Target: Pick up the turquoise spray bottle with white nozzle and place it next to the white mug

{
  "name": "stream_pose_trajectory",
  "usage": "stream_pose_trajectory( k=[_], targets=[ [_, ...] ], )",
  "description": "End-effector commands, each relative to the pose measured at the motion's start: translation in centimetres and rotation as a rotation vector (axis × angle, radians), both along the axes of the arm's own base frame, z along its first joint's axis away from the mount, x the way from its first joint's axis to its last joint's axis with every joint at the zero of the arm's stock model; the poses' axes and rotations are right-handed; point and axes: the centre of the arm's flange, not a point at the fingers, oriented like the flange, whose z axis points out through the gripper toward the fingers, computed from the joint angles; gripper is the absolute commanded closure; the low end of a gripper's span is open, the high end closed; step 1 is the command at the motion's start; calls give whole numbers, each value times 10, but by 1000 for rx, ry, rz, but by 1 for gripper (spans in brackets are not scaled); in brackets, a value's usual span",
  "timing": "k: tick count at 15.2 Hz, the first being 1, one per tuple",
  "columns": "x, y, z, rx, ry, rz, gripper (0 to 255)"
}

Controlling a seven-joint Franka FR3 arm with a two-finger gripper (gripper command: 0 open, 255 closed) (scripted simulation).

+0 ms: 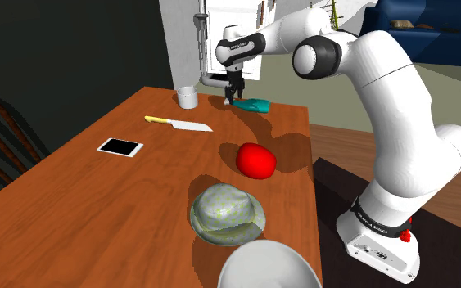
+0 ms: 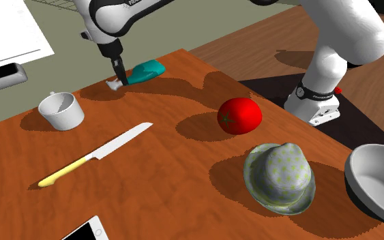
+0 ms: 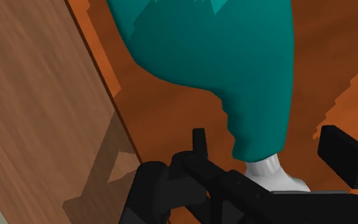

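The turquoise spray bottle [image 1: 258, 105] [image 2: 146, 70] lies on its side at the far end of the wooden table [image 1: 97, 176], its white nozzle [image 2: 115, 85] pointing toward the white mug [image 1: 187, 97] [image 2: 62, 110]. My gripper [image 1: 232, 96] [image 2: 120, 71] has come down at the nozzle end. In the wrist view the gripper [image 3: 263, 137] is open, with the bottle's neck [image 3: 260, 121] and white nozzle [image 3: 274, 175] between fingers that stand apart from them. The mug stands upright about a hand's width beyond the nozzle.
A yellow-handled knife [image 1: 179, 123] [image 2: 95, 158] and a flat phone [image 1: 120, 147] lie mid-table. A red tomato-like ball [image 1: 257, 159] [image 2: 239, 115], a dotted hat [image 1: 227, 213] [image 2: 279, 176] and a grey bowl [image 1: 265, 266] [image 2: 378, 184] sit nearer the stand. The table's far edge runs close beside the bottle.
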Motion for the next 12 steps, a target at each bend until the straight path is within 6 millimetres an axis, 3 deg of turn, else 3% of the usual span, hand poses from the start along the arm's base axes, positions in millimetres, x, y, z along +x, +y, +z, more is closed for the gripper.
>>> stream_pose_trajectory(
  k=[1,4,8,12],
  targets=[
    [0,0,0,0,0,0,0],
    [0,0,0,0,0,0,0],
    [4,1,50,0,0,0,0],
    [4,1,50,0,0,0,0]
  ],
)
